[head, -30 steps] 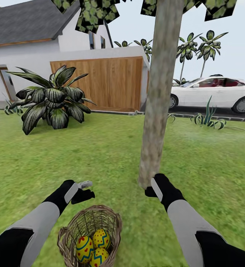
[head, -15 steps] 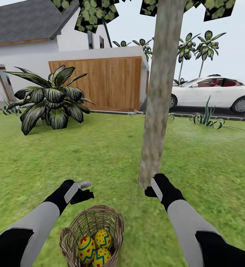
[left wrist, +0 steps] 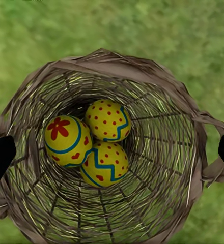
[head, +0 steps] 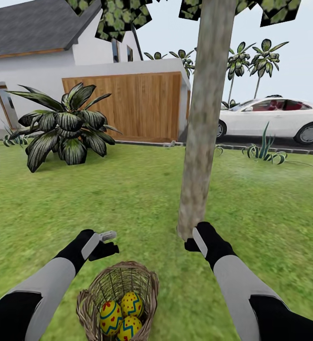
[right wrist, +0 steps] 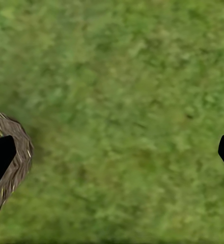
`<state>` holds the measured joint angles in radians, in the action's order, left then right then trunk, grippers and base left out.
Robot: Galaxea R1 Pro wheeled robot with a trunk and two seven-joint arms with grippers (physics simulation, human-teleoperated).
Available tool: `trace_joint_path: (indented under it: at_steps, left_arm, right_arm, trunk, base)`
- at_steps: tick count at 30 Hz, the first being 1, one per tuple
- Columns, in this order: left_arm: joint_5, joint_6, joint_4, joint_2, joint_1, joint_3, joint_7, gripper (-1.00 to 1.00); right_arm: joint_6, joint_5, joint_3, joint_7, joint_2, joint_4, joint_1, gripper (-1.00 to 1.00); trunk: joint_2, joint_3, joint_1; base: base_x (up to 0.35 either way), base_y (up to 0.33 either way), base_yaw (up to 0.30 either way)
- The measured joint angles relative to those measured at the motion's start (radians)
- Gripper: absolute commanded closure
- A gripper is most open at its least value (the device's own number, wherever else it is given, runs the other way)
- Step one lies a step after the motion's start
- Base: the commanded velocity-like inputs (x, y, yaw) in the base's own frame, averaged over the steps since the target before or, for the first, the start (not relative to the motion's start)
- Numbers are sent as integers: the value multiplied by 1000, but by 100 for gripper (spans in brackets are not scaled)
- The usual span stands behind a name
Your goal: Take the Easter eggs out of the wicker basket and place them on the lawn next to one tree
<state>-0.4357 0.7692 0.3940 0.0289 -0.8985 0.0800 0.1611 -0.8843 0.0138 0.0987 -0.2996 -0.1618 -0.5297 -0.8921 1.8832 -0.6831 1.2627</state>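
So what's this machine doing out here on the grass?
It's set to move painted eggs. Three Easter eggs lie in a wicker basket on the lawn, just beside a tree. The left pincer hangs open right above the basket, holding nothing. The right pincer is open over bare grass by the trunk. No egg is out yet.

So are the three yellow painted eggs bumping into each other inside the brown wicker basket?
Touching. In the left wrist view, the three yellow painted eggs sit pressed together at the bottom of the brown wicker basket, with no gap between them.
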Motion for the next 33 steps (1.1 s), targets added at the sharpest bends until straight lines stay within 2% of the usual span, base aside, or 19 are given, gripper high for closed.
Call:
trace_joint_path:
  at_steps: [33]
  left_arm:
    - [8,1,-16,-5,-2,4,9,-100]
  right_arm:
    - [5,2,0,4,-4,1,1,-100]
  trunk:
    - [231,-103,127]
  base:
    - [0,0,0]
